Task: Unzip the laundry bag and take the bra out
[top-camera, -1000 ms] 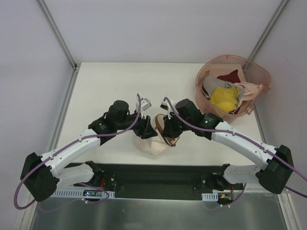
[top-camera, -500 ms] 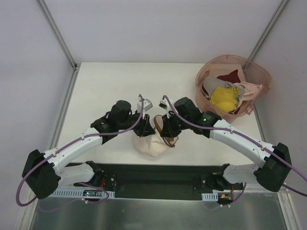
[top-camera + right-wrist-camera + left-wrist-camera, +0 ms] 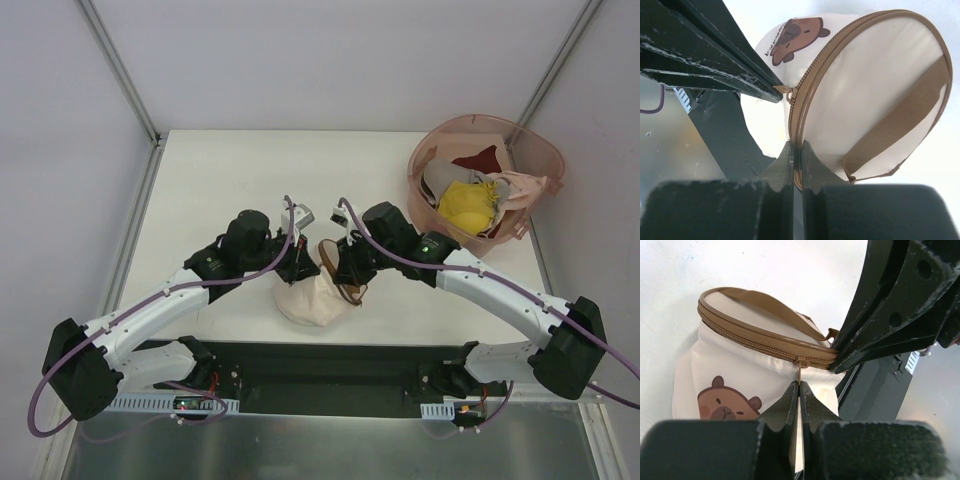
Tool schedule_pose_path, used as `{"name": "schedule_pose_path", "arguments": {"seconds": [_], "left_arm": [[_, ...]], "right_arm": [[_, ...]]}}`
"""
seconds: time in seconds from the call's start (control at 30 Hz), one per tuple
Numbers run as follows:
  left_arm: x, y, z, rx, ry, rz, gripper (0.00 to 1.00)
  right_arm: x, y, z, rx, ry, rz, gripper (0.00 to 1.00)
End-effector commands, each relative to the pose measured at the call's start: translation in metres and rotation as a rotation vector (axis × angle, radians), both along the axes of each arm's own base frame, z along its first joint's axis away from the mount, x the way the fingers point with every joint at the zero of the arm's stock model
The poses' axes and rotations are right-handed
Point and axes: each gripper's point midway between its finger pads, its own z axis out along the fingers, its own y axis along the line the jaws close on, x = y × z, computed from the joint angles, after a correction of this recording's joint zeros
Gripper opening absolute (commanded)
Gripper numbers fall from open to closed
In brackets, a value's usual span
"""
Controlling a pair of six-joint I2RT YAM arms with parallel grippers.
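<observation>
Over table [image 3: 220, 180], arms angled inward, left fingers [image 3: 782, 407] pinching zipper pull [image 3: 799, 372], right fingers [image 3: 783, 165] clamping laundry bag [image 3: 870, 90]

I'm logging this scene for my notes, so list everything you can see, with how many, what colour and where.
laundry bag: one, cream with brown trim and a bear print, near middle of the table, between the grippers
zipper pull: one, brown, hanging from the bag's zipper
bra: none in view
basket: one, translucent pink, far right of the table
yellow garment: one, yellow, in the basket
dark red cloth: one, dark red, in the basket
table: one, white
left gripper: one, black, shut on the zipper pull
right gripper: one, black, shut on the bag's brown trim
</observation>
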Motion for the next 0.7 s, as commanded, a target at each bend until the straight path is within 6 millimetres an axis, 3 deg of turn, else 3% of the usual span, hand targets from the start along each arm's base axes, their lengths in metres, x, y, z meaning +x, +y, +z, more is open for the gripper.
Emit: {"name": "schedule_pose_path", "arguments": {"seconds": [0.0,0.07,0.17,0.33,0.47,0.57,0.67], "left_arm": [[0.003,-0.005,0.028,-0.063,-0.072,0.001,0.0],[0.003,-0.006,0.026,-0.06,-0.064,0.003,0.11],[0.002,-0.008,0.026,-0.063,-0.052,-0.004,0.14],[0.002,-0.01,0.027,-0.067,-0.041,-0.014,0.14],[-0.001,-0.013,0.027,-0.073,-0.023,-0.029,0.06],[-0.001,-0.015,0.029,-0.081,-0.008,-0.035,0.21],[-0.001,-0.018,0.033,-0.089,-0.001,-0.04,0.24]], "right_arm": [[0.003,0.007,0.002,0.035,-0.005,0.006,0.01],[0.003,0.008,0.002,0.036,-0.003,0.008,0.01],[0.003,0.007,0.001,0.035,-0.003,0.004,0.01],[0.002,0.009,0.001,0.039,0.0,0.008,0.01],[0.003,0.009,-0.001,0.038,0.005,0.01,0.01],[0.002,0.01,-0.001,0.039,0.01,0.014,0.01],[0.002,0.011,-0.001,0.04,0.013,0.013,0.01]]}}
